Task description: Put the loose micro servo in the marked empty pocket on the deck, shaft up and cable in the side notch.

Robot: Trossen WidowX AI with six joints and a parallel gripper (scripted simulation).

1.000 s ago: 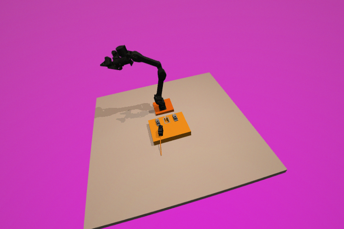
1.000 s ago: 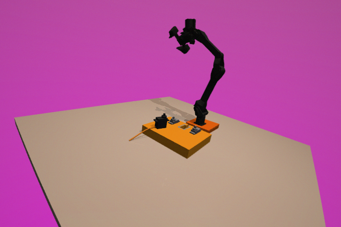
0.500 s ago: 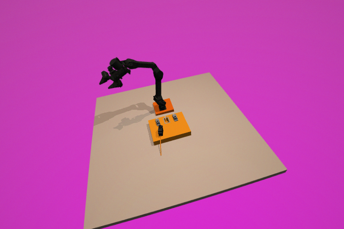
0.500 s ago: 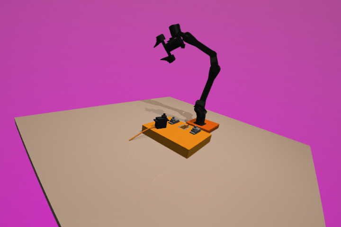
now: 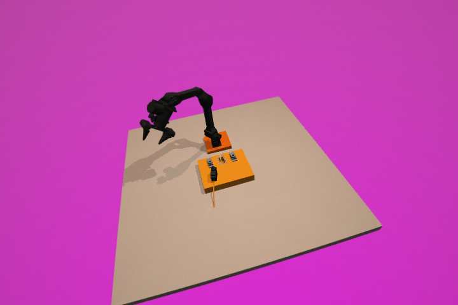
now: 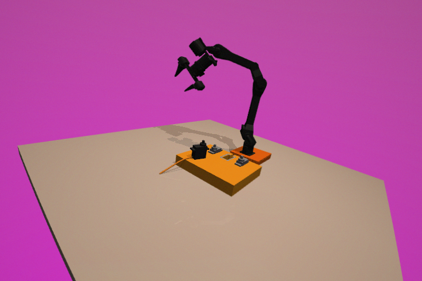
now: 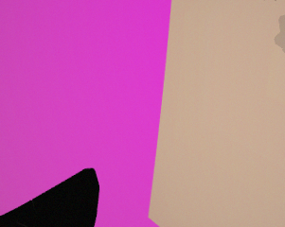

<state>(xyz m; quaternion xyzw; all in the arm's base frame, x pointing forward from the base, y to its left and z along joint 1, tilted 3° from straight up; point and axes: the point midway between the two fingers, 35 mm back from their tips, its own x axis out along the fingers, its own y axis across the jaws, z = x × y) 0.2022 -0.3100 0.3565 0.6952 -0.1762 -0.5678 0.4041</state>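
Observation:
The loose black micro servo (image 5: 214, 173) (image 6: 198, 151) stands upright on the orange deck (image 5: 238, 170) (image 6: 231, 175), output shaft up, near one corner. Its orange cable (image 5: 214, 196) (image 6: 172, 165) runs over the deck's edge down toward the table. The marked pocket (image 5: 221, 159) (image 6: 227, 157) is empty, with a dashed outline, between two grey fitted servos. My gripper (image 5: 152, 142) (image 6: 180, 83) is wide open and empty, high in the air, left of the deck in the top view. The wrist view shows only one dark finger; servo and pocket are outside it.
Grey fitted servos (image 5: 209, 162) (image 5: 233, 155) (image 6: 214, 148) (image 6: 241, 161) stand up from the deck on both sides of the pocket. The arm's red-orange base plate (image 5: 226, 138) (image 6: 262, 155) lies just behind the deck. The beige table (image 5: 273, 215) (image 6: 118, 205) (image 7: 222, 118) surrounds both.

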